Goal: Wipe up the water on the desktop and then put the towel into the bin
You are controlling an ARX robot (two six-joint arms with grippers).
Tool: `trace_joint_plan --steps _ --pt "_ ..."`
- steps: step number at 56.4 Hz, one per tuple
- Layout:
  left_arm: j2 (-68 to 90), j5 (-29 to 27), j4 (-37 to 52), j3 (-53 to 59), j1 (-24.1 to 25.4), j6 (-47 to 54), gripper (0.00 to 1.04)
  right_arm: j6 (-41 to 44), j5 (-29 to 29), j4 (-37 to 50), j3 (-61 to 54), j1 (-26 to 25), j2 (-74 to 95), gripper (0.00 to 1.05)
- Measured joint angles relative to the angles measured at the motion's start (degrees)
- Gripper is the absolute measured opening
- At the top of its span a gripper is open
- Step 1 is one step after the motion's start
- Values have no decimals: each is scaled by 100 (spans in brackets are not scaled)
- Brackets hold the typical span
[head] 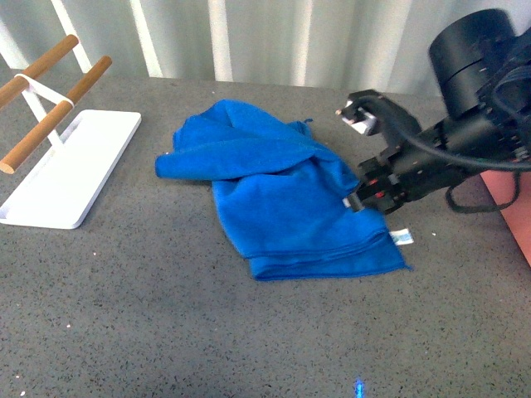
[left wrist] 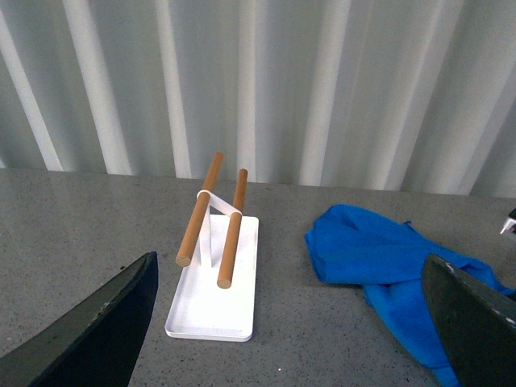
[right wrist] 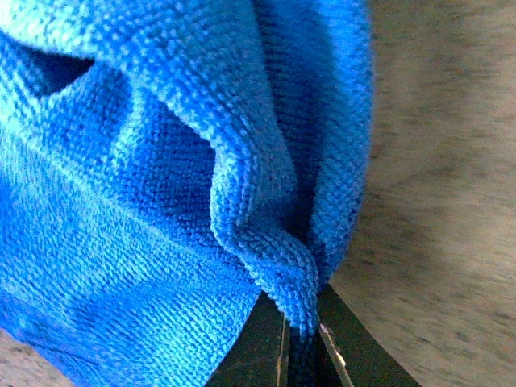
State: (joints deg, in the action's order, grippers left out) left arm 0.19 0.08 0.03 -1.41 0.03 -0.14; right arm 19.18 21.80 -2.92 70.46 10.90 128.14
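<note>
Towel [right wrist: 201, 201] fold pinched tight in right gripper [right wrist: 300, 343], likely for dragging across desktop [head: 166, 315] | left gripper [left wrist: 289, 278] spread wide, empty

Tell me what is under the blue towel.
The towel lies crumpled on the dark speckled desktop, which shows all round it. Whatever is beneath is covered and cannot be seen. The right gripper pinches a fold at its edge.

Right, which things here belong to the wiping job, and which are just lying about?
Job:
towel
desktop
bin, at the right edge
right gripper, shut on the towel's edge

Lying about:
white tray
its wooden bars
</note>
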Motion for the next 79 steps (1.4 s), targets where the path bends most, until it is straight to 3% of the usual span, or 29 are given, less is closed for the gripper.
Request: trace_joint_plan --steps 13,29,48,62,79 --pt "0 0 0 0 0 2 98 557 -341 -133 337 -645 -162 3" --pt "0 0 0 0 0 0 98 577 -573 -175 855 -601 -260 3" --pt "0 0 0 0 0 2 98 339 -619 -975 2299 -675 -1432 3" --pt "0 0 0 0 0 2 98 44 -247 -1322 3220 -1497 -2610 3" --pt "0 0 0 0 0 2 98 -280 470 -1580 3888 -3038 -3139 3"
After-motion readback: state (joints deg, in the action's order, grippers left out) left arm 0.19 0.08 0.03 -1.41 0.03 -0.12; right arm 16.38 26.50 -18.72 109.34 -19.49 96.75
